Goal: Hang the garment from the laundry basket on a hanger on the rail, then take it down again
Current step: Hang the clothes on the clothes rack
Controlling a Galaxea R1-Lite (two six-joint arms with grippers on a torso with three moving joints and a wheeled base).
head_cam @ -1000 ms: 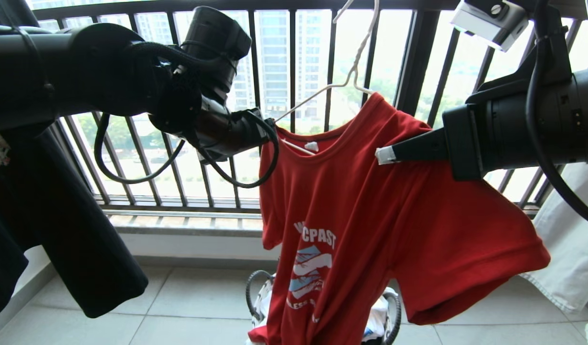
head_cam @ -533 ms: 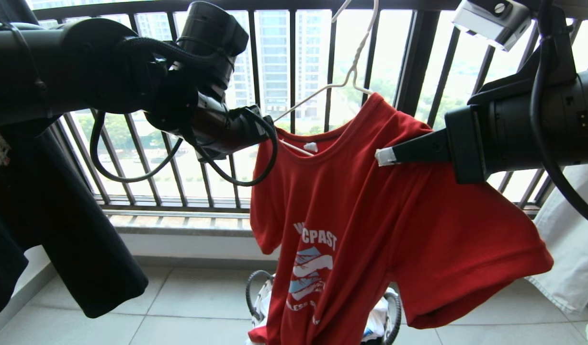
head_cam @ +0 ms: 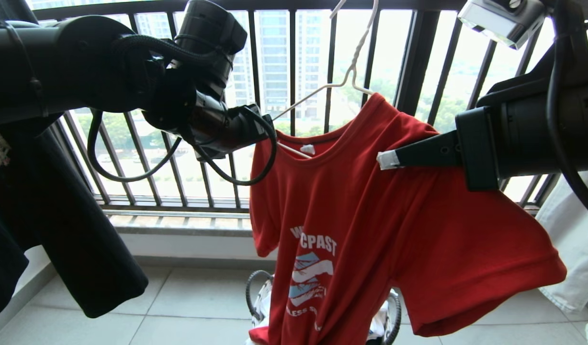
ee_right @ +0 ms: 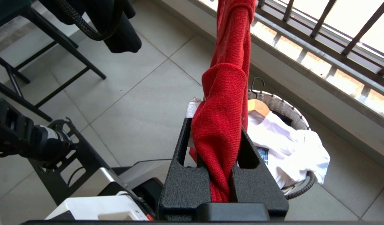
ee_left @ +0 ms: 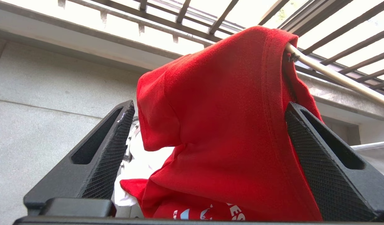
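Balcony setting, dark barred window railing (head_cam: 294,96) across the back, pale tiled floor (head_cam: 179,306) below. Far left, black shirt (head_cam: 59,230) hanging. Left hand (ee_left: 207,150) spread wide around the garment's shoulder, near the collar, clamping nothing. Centre, thin white hanger (head_cam: 344,79) carrying the red garment (head_cam: 370,230), one wire arm partly bare, lettering facing forward. Beneath, laundry basket (ee_right: 292,109) holding a white T-shirt (ee_right: 289,147). Right hand (ee_right: 221,147) pressed together, pinching the garment's other shoulder.

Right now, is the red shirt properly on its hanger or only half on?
On at both shoulders. The white wire hanger sits inside one shoulder of the red T-shirt; its other arm runs across the neck opening into the other shoulder.
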